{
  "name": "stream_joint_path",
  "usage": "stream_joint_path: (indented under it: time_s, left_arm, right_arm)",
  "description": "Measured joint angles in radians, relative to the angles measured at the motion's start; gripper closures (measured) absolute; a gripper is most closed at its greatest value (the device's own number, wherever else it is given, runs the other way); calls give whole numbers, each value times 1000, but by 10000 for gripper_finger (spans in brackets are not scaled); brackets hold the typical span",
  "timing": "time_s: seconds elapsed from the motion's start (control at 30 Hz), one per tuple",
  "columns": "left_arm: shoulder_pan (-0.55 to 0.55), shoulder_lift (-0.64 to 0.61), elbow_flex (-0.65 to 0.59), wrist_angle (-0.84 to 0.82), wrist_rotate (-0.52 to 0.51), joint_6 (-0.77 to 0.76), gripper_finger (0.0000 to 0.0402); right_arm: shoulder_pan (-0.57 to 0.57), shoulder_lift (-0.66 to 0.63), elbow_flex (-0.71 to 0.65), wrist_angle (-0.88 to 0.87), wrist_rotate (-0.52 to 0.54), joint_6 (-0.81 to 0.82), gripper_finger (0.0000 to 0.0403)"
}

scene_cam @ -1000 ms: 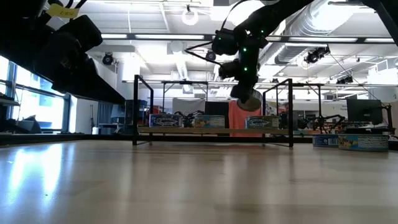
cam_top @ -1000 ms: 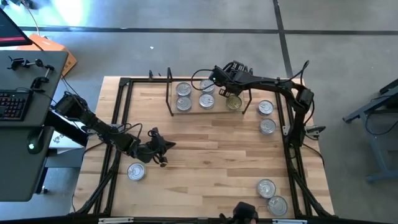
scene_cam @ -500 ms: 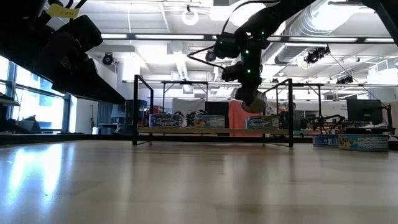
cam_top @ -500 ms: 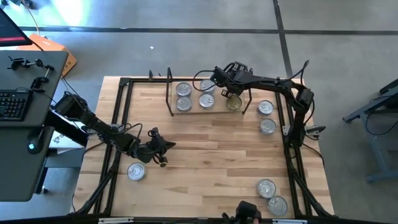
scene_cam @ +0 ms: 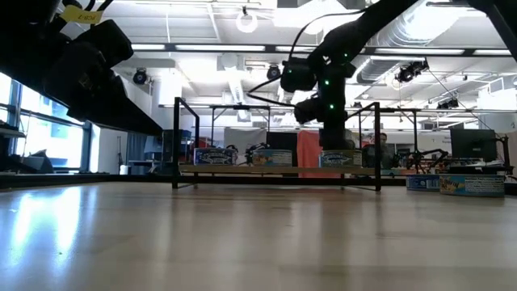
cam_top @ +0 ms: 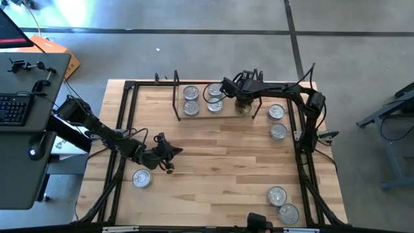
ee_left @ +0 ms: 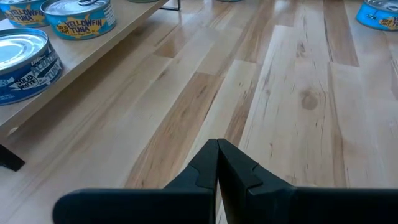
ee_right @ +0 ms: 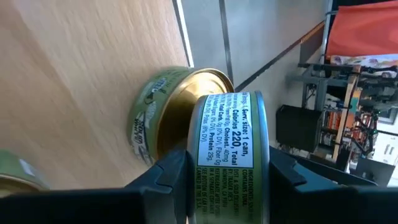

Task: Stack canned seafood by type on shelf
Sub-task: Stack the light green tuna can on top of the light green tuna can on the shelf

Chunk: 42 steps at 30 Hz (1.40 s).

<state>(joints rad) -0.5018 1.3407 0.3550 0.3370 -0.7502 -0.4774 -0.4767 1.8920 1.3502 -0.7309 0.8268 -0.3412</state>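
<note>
The shelf (cam_top: 202,116) stands at the table's far middle and bears several silver-lidded tins (cam_top: 191,108) (cam_top: 215,104). Near its right end stands a green-labelled tin with a gold lid (ee_right: 163,118). My right gripper (cam_top: 242,102) (ee_right: 227,171) hovers there, shut on another tin (ee_right: 229,149), which sits just over that gold lid. Whether the two tins touch, I cannot tell. My left gripper (cam_top: 169,155) (ee_left: 217,152) waits shut over the table's left near part, touching nothing. My right gripper pinches the tin between its two fingers (ee_right: 171,177), one on each flat end; the labelled round wall (ee_right: 227,134) faces the wrist camera. The fingers come slanting down from the table's left. The tin is tilted, over the gold lid (ee_right: 208,81) of the shelf tin.
Loose tins lie on the table: two right of the shelf (cam_top: 276,112) (cam_top: 279,131), two at the near right (cam_top: 277,194) (cam_top: 288,212), one near left (cam_top: 141,178). Black frame rails (cam_top: 126,129) border the tabletop (cam_top: 220,162).
My right gripper has gone down toward the shelf's right end and rolled, keeping its hold. The tin, tilted below the fingers a second ago, is still tilted, now just over the gold-lidded tin.
</note>
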Motion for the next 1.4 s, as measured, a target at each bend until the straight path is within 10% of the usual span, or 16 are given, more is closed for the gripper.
stream_joint_path:
  time_s: [1.4]
  left_arm:
    - [0,0,0,0,0,0,402]
  right_arm:
    - [38,1,68,13,-101,-31,287]
